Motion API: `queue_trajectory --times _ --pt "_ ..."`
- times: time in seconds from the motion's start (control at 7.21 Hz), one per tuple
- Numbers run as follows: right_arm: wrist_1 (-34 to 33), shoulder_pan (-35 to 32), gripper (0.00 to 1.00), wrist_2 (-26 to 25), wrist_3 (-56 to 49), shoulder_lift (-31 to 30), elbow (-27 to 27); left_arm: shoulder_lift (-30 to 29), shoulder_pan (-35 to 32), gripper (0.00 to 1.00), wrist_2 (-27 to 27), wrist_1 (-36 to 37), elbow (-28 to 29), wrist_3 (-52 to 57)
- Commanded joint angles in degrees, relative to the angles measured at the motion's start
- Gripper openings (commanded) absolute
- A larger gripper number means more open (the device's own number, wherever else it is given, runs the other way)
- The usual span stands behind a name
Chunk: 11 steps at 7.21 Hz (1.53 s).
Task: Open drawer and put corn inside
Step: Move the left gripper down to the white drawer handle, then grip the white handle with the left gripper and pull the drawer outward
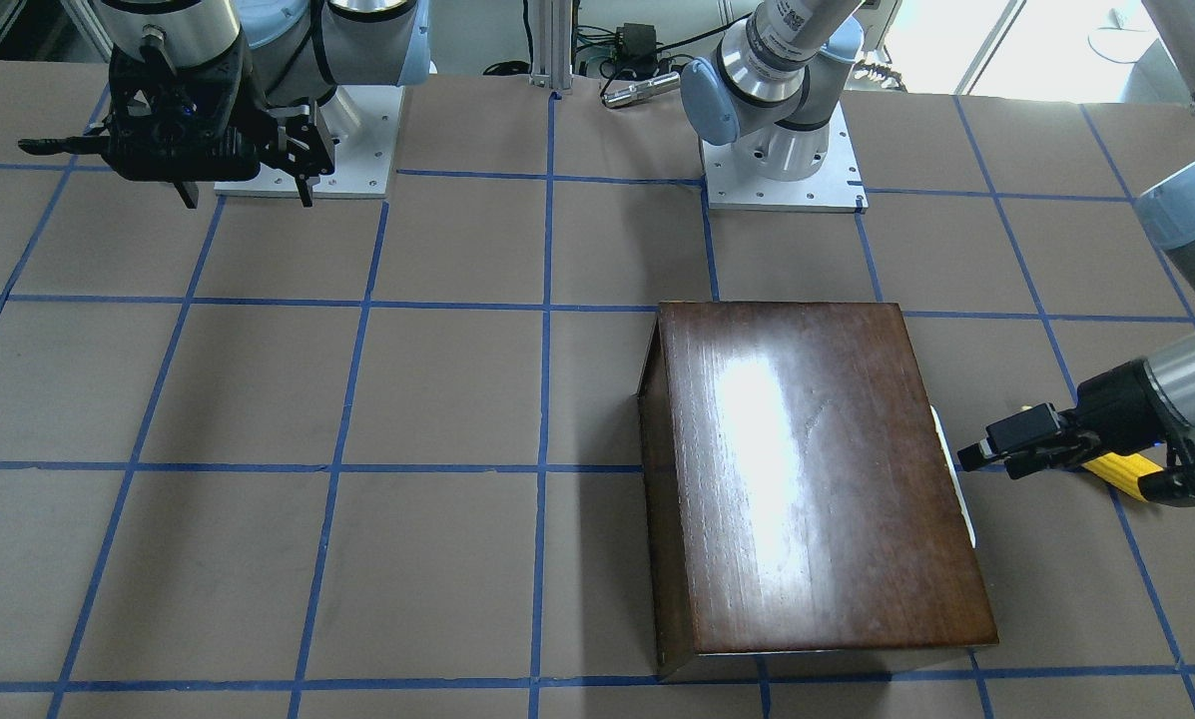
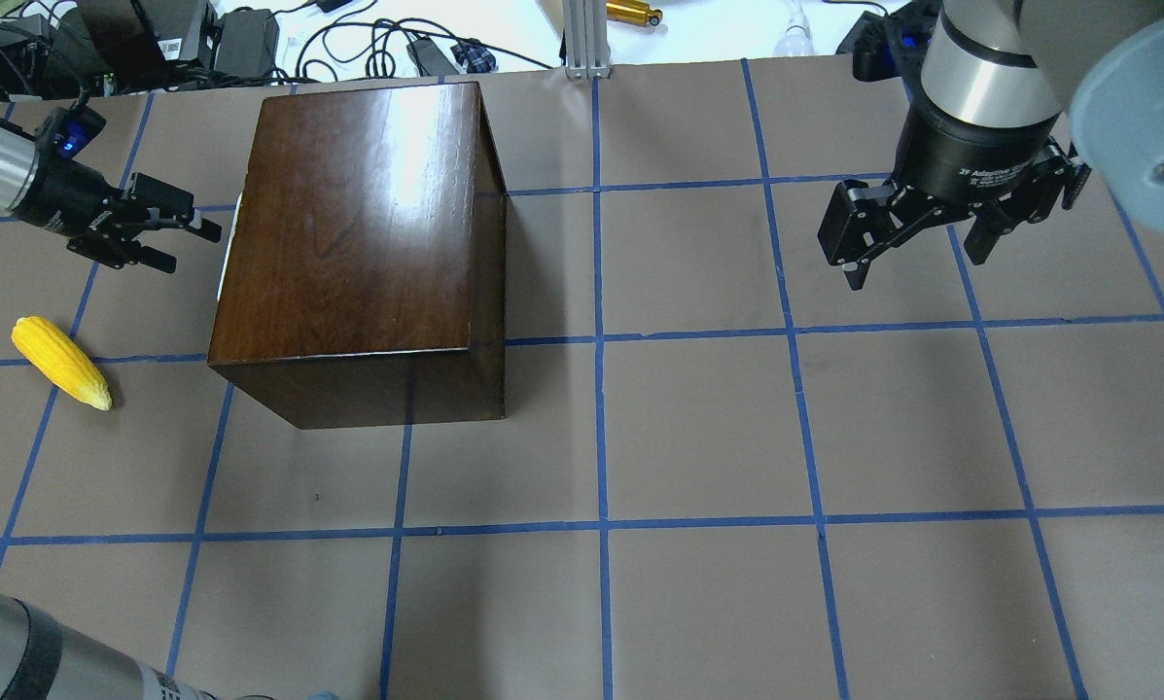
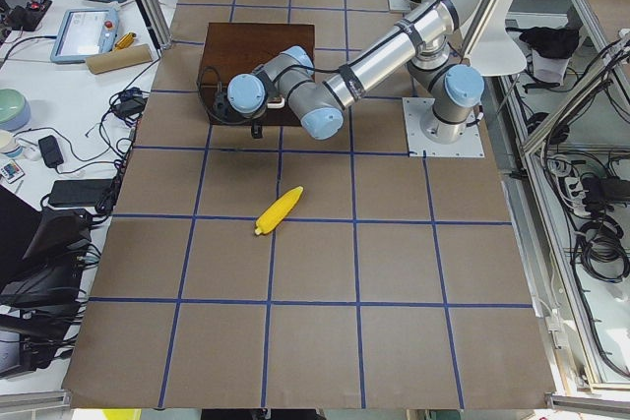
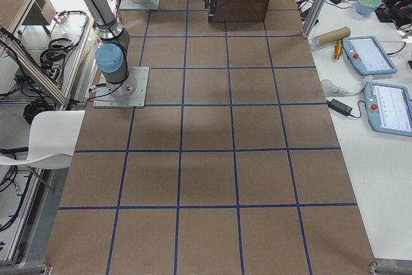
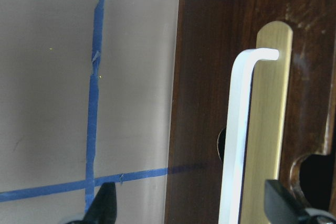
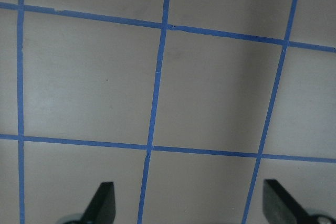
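Presently the corn [image 2: 61,363] is found lying on the bench [image 2: 698,428], left of the box [image 2: 348,224], long axis diagonal, tip aimed toward the box's near corner. The left claw [image 2: 186,245] is spread, empty, just short of the white handle [image 5: 234,129] of the shut drawer [image 5: 205,77], seemingly untouching. The right claw [image 2: 917,264] is spread, empty, above the bench.

Small gap between left gripper [image 2: 191,246] and white handle [image 5: 233,129], wooden box [image 2: 358,224] blocking beyond it, corn [image 2: 60,363] lying apart, reachable from above.
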<state>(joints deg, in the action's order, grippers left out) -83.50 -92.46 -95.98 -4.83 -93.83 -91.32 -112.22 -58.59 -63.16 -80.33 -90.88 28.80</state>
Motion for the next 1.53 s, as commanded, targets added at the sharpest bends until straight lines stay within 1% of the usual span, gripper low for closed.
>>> queue_trajectory --times 0.0,0.69,1.39 --pt "0.0 0.0 1.00 -0.1 0.0 0.0 0.0 -1.6 -1.2 1.00 -0.2 2.4 0.0 -0.2" --pt "0.0 0.0 1.00 0.0 0.0 0.0 0.0 -3.3 -2.5 1.00 -0.3 2.5 0.1 0.4" --pt "0.0 0.0 1.00 0.0 0.0 0.0 0.0 -5.2 -2.2 1.00 -2.4 3.1 0.4 0.3"
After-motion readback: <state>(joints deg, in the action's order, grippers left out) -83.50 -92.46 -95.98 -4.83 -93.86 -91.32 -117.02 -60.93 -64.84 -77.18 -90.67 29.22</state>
